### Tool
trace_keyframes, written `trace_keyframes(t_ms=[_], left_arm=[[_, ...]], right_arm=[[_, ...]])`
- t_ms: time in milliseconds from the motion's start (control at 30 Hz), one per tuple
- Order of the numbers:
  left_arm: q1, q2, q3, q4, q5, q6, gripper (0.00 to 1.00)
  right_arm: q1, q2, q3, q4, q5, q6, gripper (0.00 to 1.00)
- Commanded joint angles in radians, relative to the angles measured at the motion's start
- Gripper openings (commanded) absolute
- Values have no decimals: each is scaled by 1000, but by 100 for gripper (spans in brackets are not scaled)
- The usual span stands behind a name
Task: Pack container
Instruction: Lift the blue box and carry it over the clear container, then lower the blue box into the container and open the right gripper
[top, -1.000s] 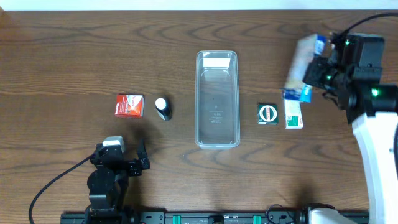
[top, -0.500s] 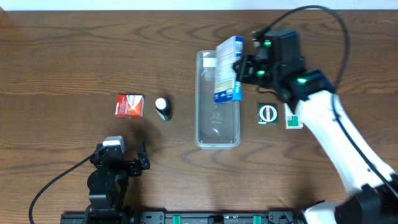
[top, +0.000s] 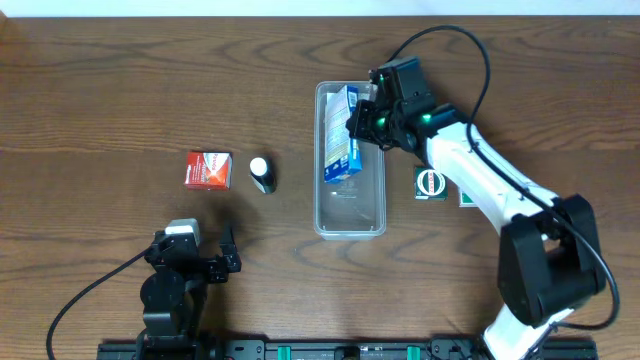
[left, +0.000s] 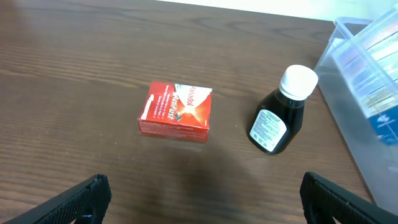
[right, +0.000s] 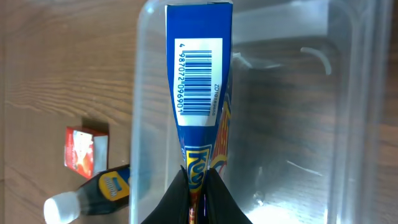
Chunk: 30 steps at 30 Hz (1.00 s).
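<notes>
The clear plastic container (top: 350, 205) lies lengthwise at the table's middle; it also shows in the right wrist view (right: 292, 118) and at the right edge of the left wrist view (left: 364, 93). My right gripper (top: 368, 118) is shut on a blue-and-white carton (top: 341, 145) and holds it over the container's far half, seen edge-on in the right wrist view (right: 199, 74). My left gripper (left: 202, 199) is open and empty near the front left. A red box (top: 208, 170) and a dark bottle with a white cap (top: 262, 175) lie left of the container.
A square green-and-white item (top: 431, 183) and a small green-and-white box (top: 466, 196), partly under my right arm, lie right of the container. The red box (left: 176, 110) and the bottle (left: 280, 118) lie ahead of my left gripper.
My right gripper has carried the blue-and-white carton leftward from the table's right side to over the container and lowered it. The left arm has not moved.
</notes>
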Motion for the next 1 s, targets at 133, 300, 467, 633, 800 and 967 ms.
trace_keyframes(t_ms=[133, 300, 467, 633, 800, 967], left_arm=[[-3, -6, -19, 0, 6, -1, 98], [-3, -6, -19, 0, 6, -1, 98], [-3, -6, -19, 0, 6, -1, 98], [-3, -6, -19, 0, 6, -1, 98], [-3, -6, -19, 0, 6, -1, 98], [-3, -6, -19, 0, 6, -1, 98]], right_arm=[[4, 15, -1, 67, -39, 44, 9], [4, 15, -1, 69, -25, 81, 34], [-3, 7, -1, 68, -51, 80, 48], [-29, -48, -1, 95, -51, 72, 35], [-27, -88, -1, 81, -51, -7, 27], [-10, -90, -1, 92, -78, -106, 15]])
